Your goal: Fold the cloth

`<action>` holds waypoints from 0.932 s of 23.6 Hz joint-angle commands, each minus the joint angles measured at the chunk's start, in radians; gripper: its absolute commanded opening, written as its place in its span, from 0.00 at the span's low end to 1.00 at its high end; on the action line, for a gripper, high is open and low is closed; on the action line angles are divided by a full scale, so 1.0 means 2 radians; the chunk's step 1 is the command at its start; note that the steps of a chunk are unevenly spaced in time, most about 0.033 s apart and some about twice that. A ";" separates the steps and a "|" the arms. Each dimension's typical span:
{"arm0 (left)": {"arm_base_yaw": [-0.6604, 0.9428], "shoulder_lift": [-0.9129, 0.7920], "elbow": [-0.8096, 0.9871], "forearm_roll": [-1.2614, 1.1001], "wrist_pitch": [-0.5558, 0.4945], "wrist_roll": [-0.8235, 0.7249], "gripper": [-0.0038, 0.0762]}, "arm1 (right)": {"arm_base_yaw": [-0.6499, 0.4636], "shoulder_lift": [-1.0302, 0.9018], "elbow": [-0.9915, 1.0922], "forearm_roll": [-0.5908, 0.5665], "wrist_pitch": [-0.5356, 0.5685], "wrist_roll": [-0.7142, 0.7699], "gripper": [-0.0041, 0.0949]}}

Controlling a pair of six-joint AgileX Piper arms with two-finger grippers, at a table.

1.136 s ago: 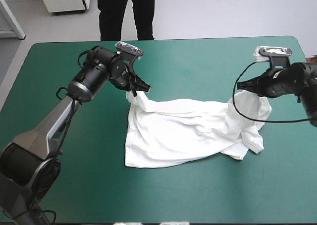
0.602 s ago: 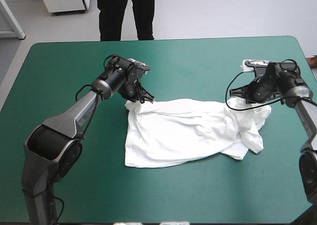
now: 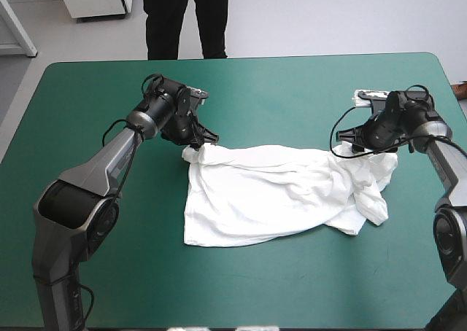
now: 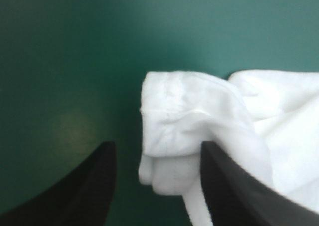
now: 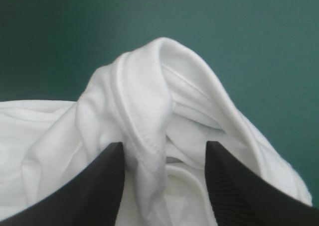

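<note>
The left gripper point(image 4: 157, 147), a pair of broad black fin-shaped fingers point(image 4: 82, 191), stands open, with its 2 fingers well apart and their wide bases spread. Between them sits a bunched, rolled corner of the white short-sleeved fabric T-shirt point(image 4: 189, 131). The bunch lies close against 1 finger, and a strip of the table's smooth teal-green cover point(image 4: 75, 61) shows between it and the other.

The right gripper point(image 5: 164, 146) is built the same and is also open, with nothing pinched. A rounded fold of the T-shirt, with a stitched hem running down it, rises in the gap between its 2 fingers and ahead of their tips. More white cloth spreads out to either side of it.

In the high view each gripper hangs low over the table — the left at the T-shirt's far-left corner, the right at its far-right corner. The T-shirt lies on the cover around the middle of the table. It is spread broadly but rumpled, and its far edge runs from 1 gripper to the other. The left part is fairly flat. The right part is heaped in loose folds, with a flap reaching toward the table's near edge.
</note>
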 commanded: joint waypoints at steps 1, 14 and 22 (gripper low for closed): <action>0.000 -0.030 -0.054 0.000 0.039 -0.003 0.64 | -0.004 -0.047 -0.040 0.000 0.026 0.003 0.56; -0.002 -0.230 0.018 -0.025 0.066 -0.056 0.58 | -0.004 -0.226 -0.045 -0.032 0.148 0.032 0.55; -0.044 -0.320 0.149 -0.043 0.066 -0.092 0.53 | -0.004 -0.239 -0.044 -0.032 0.161 0.039 0.56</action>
